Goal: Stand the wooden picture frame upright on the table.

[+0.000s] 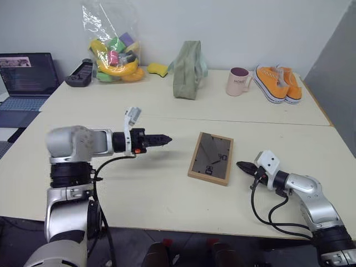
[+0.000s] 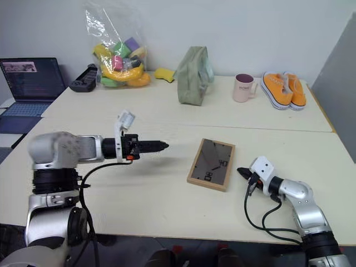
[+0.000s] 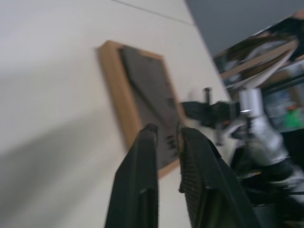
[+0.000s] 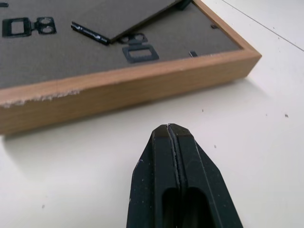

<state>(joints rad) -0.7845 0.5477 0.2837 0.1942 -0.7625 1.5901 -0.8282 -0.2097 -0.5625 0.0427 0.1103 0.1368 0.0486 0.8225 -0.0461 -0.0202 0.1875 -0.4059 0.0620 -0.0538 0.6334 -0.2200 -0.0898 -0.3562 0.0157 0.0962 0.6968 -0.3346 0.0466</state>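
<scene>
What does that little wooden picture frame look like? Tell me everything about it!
The wooden picture frame is a small rectangle with a light wood border and a dark grey back. It lies flat on the table, back facing up, so its picture side is hidden. A fold-out stand and small black clips sit on the back. One wooden edge looks a bit chipped in the right wrist view. Nothing touches it except the table; it lies between the two grippers.

The wooden picture frame [image 1: 211,158] lies flat, back up, on the worktop [image 1: 156,194] between my claws: my left claw [image 1: 167,139] hangs to its left, my right claw [image 1: 241,165] rests just beside its right edge. Behind it, past the seam, stand a bag [image 1: 188,69], a mug [image 1: 238,81] and shoes [image 1: 278,83].
</scene>
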